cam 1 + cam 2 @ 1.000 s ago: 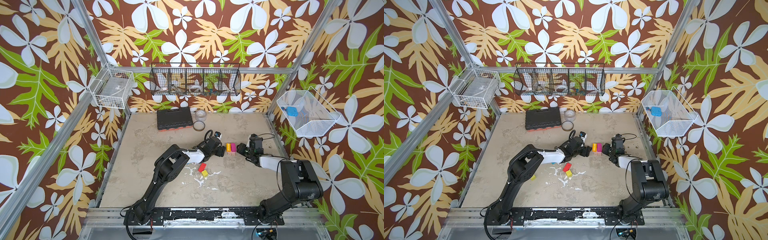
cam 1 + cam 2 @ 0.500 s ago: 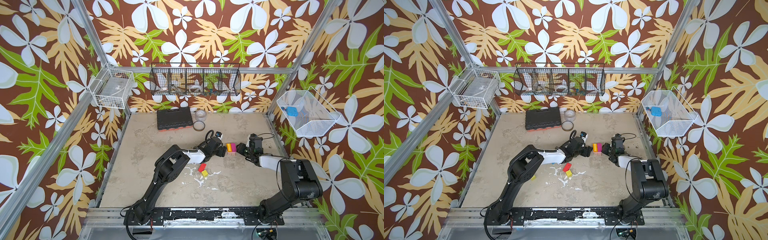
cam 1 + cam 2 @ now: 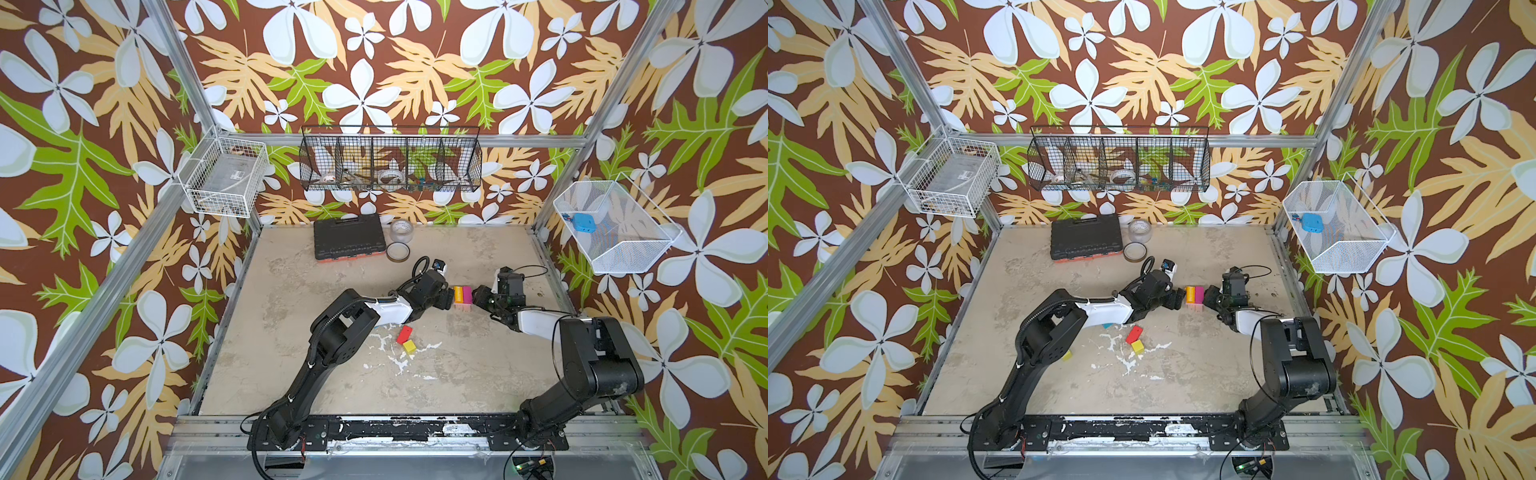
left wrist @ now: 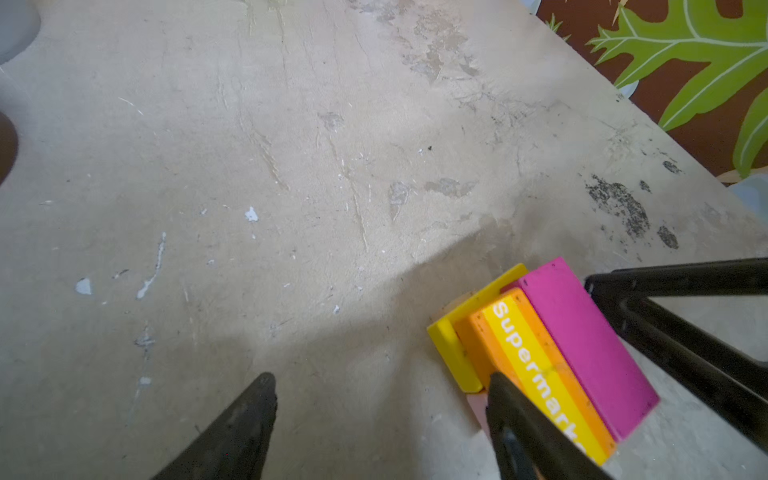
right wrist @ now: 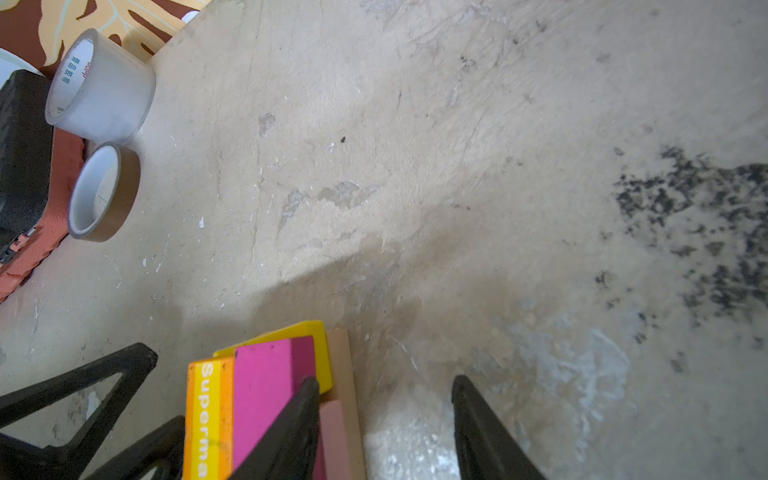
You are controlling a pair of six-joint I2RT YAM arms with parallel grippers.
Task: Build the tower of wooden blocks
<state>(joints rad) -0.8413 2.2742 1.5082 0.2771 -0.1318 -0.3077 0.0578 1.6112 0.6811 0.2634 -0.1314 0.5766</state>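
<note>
Floral-papered cell, scuffed beige counter (image 3: 291,332). Wood block tower (image 3: 462,296) stands mid-counter, between the two arms.

Left fingers (image 4: 249,424) released, bare counter between them; one tip sits right at the orange block (image 4: 536,365). Right fingers (image 5: 478,428) likewise spread and empty; the inner one lies alongside the magenta block (image 5: 262,395).

Judgement: painted wood, so light, rigid and smooth-faced. Layers look loose, so a sideways nudge could shift them. Take any block squarely across its flat long faces.

Wrist views show the layers: pink base (image 5: 334,440), yellow plank (image 4: 449,349), "Supermarket" print. Only the top views show the loose red block (image 3: 404,333) and yellow cube (image 3: 409,345), nearer the arm bases.
</note>
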